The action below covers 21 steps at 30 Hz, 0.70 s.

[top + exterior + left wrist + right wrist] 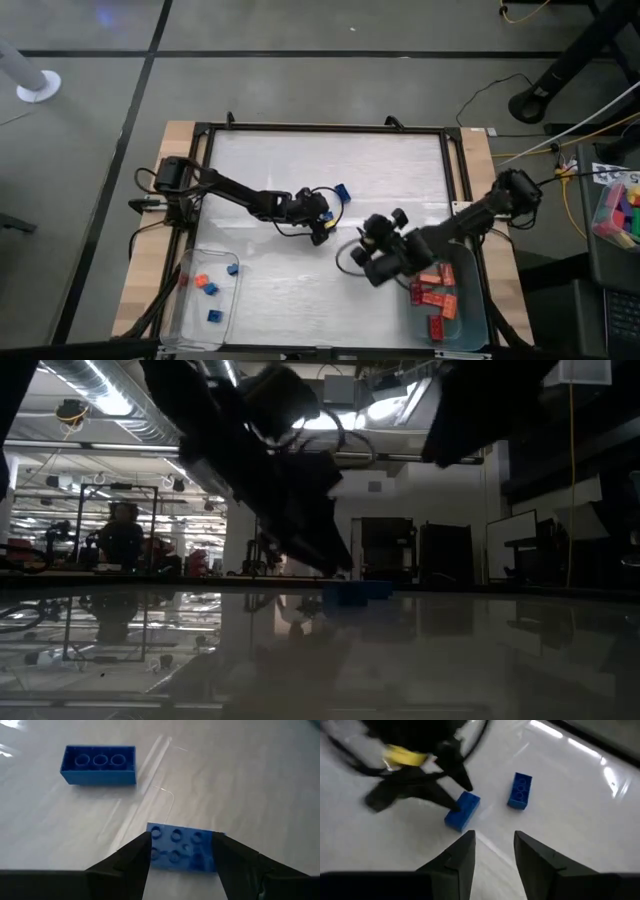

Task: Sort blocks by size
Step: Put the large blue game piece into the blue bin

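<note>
My left gripper [320,226] is near the table's middle, shut on a blue brick [182,847], studs up; the right wrist view shows the same brick [462,810]. A second blue brick [98,764] lies loose just beyond it, hollow underside up, and also shows in the high view [342,192] and the right wrist view [520,791]. My right gripper [494,851] hovers open and empty to the right of the left gripper [375,258], pointing at both bricks. Blue shows at table level in the low view [352,592]. My left gripper pinches the blue brick by its two short ends [151,845] between its two fingers, so the brick lies crosswise between them. The fingers slant down from the table's left. The brick sits level, studs up; whether its underside touches the table I cannot tell.
A clear tray [185,318] at the near left holds a few small blue and orange bricks. A grey-teal tray [476,320] at the near right holds several longer red and orange bricks. A bin of mixed bricks [618,210] stands off the table to the right.
</note>
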Motion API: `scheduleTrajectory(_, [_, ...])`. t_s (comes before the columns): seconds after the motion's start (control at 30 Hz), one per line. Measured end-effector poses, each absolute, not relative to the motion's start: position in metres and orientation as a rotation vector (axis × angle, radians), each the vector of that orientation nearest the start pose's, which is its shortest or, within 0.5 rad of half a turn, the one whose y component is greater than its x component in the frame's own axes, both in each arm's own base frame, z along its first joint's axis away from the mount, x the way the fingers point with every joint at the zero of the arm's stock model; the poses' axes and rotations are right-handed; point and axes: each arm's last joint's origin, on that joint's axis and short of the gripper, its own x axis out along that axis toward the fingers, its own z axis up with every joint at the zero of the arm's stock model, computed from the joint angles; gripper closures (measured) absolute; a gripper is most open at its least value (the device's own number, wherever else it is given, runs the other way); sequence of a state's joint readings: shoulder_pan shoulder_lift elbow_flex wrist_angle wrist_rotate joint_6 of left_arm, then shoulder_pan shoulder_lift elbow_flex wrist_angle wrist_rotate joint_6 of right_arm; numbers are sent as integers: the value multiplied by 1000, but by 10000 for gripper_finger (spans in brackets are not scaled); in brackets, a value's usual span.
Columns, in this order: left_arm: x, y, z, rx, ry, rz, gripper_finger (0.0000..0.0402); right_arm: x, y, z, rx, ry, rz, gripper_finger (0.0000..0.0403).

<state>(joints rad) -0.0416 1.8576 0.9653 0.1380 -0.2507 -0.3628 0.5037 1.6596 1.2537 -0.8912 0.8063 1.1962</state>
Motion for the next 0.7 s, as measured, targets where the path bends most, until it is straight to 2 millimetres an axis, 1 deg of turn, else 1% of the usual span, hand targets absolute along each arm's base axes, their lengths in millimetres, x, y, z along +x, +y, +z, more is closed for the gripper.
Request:
scheduleTrajectory(0.23, [345, -7, 176, -159, 739, 311, 208, 311, 107, 220, 502, 612, -774, 267])
scheduleTrajectory(0.37, [330, -7, 194, -98, 782, 294, 208, 328, 97, 204, 517, 587, -730, 267])
scheduleTrajectory(0.5, [318, -5, 205, -57, 826, 292, 208, 344, 90, 190, 557, 584, -700, 267])
scheduleTrajectory(0.57, [315, -5, 208, -41, 838, 296, 208, 351, 86, 182, 569, 610, -679, 267])
scheduleTrajectory(0.7, [310, -4, 206, -3, 894, 297, 208, 358, 76, 169, 617, 677, -650, 267])
